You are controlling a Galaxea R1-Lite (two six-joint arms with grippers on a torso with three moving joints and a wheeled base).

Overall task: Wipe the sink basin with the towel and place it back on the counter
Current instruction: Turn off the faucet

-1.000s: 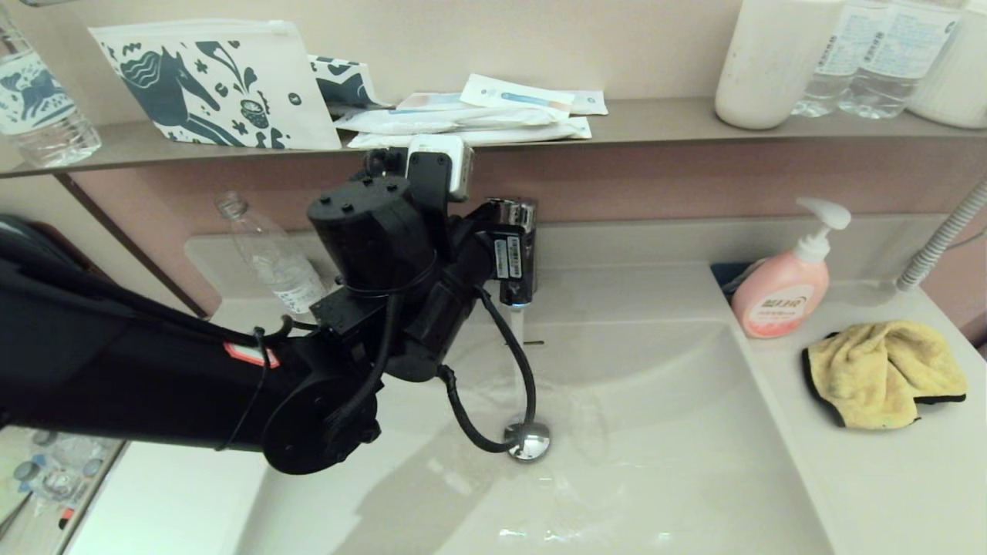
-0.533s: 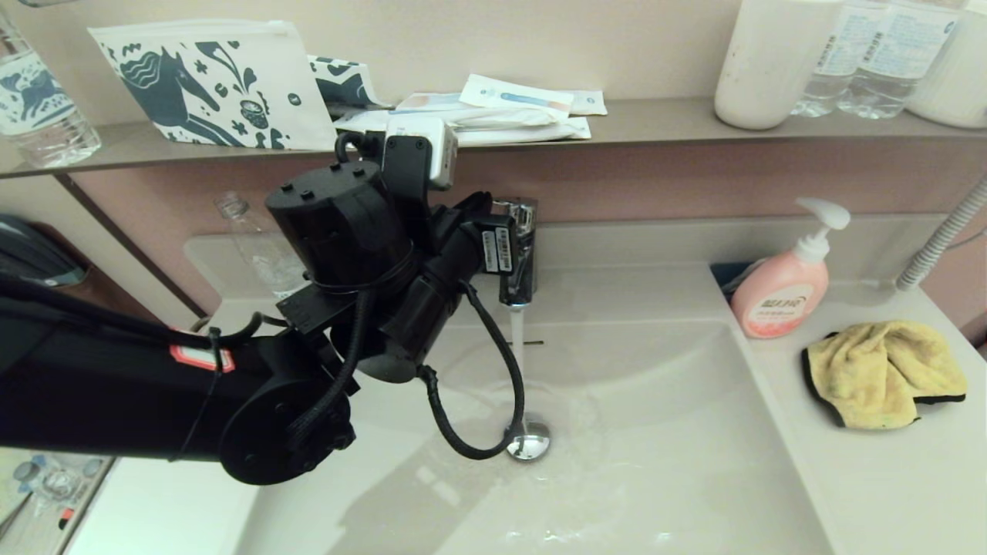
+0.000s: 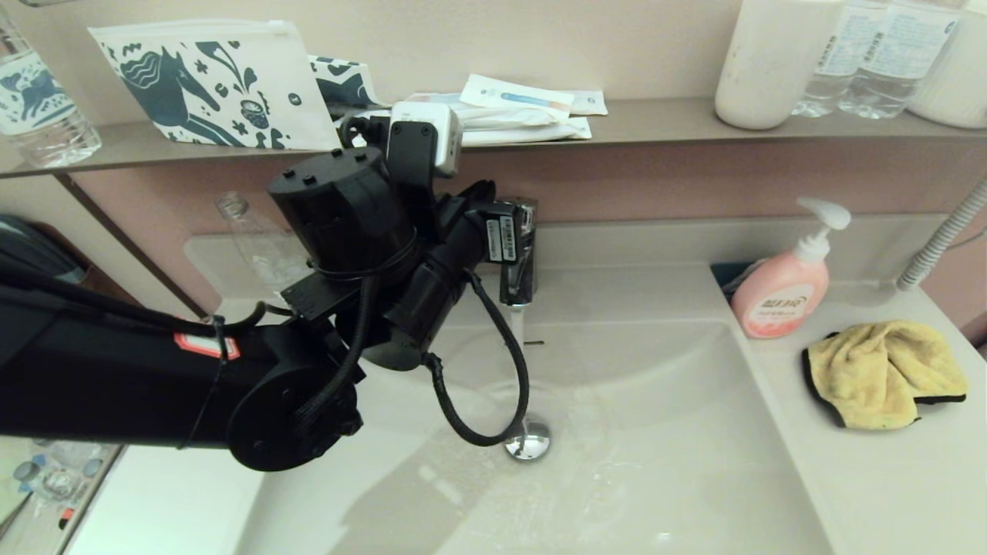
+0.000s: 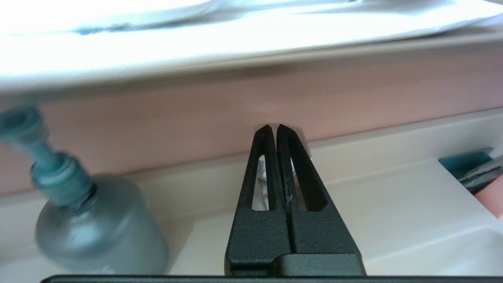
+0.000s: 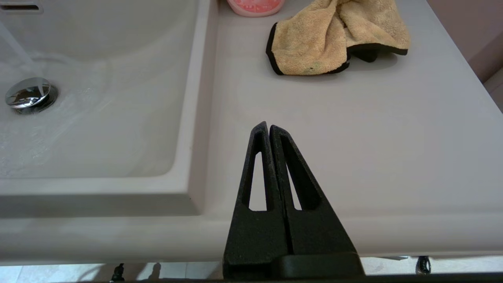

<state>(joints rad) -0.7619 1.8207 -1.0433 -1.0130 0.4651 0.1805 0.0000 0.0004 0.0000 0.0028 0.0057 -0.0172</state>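
The mustard-yellow towel (image 3: 887,374) with black trim lies crumpled on the cream counter (image 3: 871,478), right of the sink basin (image 3: 678,401). A thin stream of water falls from the faucet (image 3: 520,281) toward the chrome drain plug (image 3: 528,441). My left gripper (image 3: 518,223) is at the top of the faucet. In the left wrist view the left gripper (image 4: 274,127) is shut and holds nothing. My right gripper (image 5: 268,125) is shut and empty. It hovers over the counter (image 5: 353,137) near its front edge, well short of the towel (image 5: 334,39).
A pink soap dispenser (image 3: 780,297) stands just behind the towel. A clear bottle (image 3: 270,258) stands on the counter left of the faucet. The brown-grey shelf (image 3: 655,119) above holds pouches, packets and bottles. A ribbed hose (image 3: 941,239) hangs at far right.
My left arm has lifted and shifted a little left at the faucet, then eased back. The water stream looks thinner now. The towel has not moved.
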